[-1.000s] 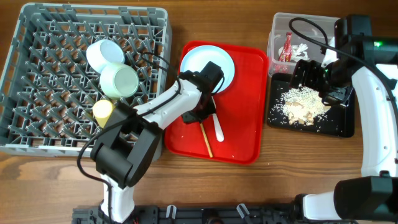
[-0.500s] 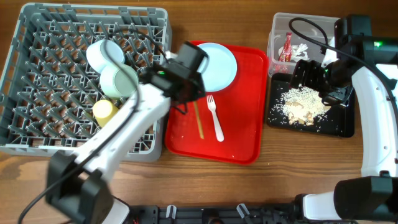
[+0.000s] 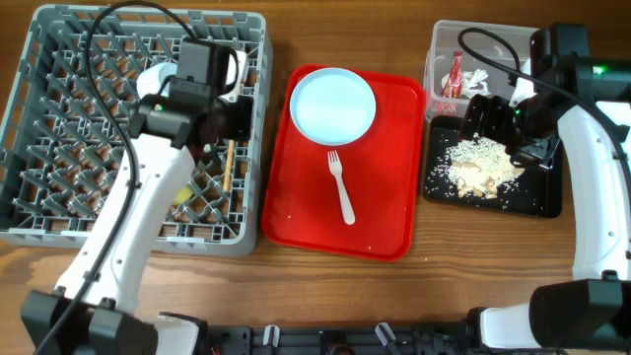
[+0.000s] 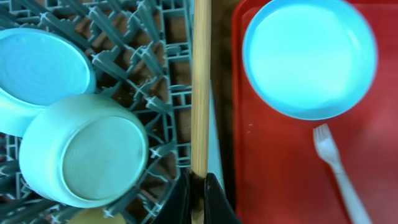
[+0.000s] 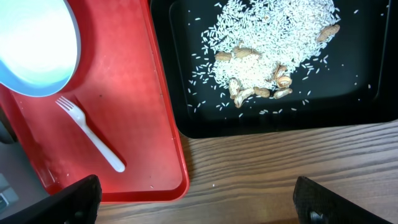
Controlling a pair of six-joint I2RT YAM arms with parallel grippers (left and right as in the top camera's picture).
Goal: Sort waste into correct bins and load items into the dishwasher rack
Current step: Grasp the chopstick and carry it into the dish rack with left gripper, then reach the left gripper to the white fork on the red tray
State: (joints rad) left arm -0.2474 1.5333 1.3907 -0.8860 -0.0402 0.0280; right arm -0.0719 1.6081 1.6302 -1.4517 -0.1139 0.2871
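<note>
Thin wooden chopstick (image 4: pixel 201 87) pinched in L gripper (image 4: pixel 198 190), arm stretched over grey lattice plastic rack (image 3: pixel 148 12). R gripper (image 5: pixel 199 208) jaws wide above flat black tray (image 5: pixel 373 93) w/ grainy beige scraps (image 5: pixel 267 31).

Wooden chopstick (image 4: pixel 201 87) pinched at one end, lengthwise above grey rack (image 3: pixel 148 14) edge. Pale blue plate (image 3: pixel 334 106), white fork (image 3: pixel 341 185) flat on red tray (image 3: pixel 385 227). Scraps (image 3: pixel 478 163) scattered in black tray (image 3: pixel 542 197).

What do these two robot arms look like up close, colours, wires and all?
The left arm and right arm are smooth white tubes with chunky black joints. A thin black cable loops near each wrist. The left claw and right claw are black, two-fingered. A small green light glows on the right arm's black housing.
</note>
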